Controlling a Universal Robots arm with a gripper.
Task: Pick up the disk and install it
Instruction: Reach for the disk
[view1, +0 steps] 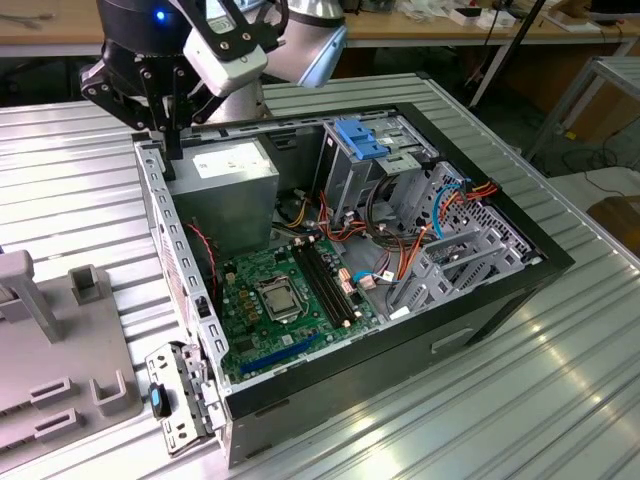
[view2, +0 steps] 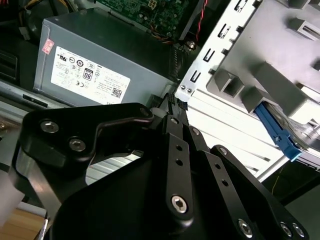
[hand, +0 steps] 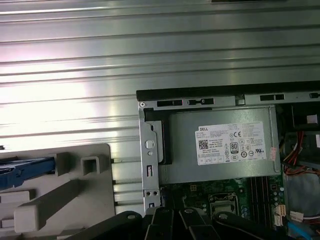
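The disk (hand: 24, 169) shows as a bright blue carrier rail with grey metal beside it, resting in a slot of the grey fixture (hand: 60, 200). In the second wrist view the disk (view2: 276, 132) lies well off to the side of my fingertips. My gripper (view1: 170, 165) hangs over the back corner of the open computer case (view1: 500, 300), beside the power supply (view1: 235, 185). Its black fingers (view2: 175, 145) meet at their tips with nothing between them, so the gripper (view2: 172, 106) is shut and holds nothing.
A tall grey drive cage with a fixed blue bracket (view1: 362, 140) stands at the case's far side, with orange and blue cables (view1: 440, 215) around it. The motherboard (view1: 280, 300) lies on the case floor. The grey fixture (view1: 50, 350) sits on the ribbed metal table (view1: 450, 420), at the exterior view's left.
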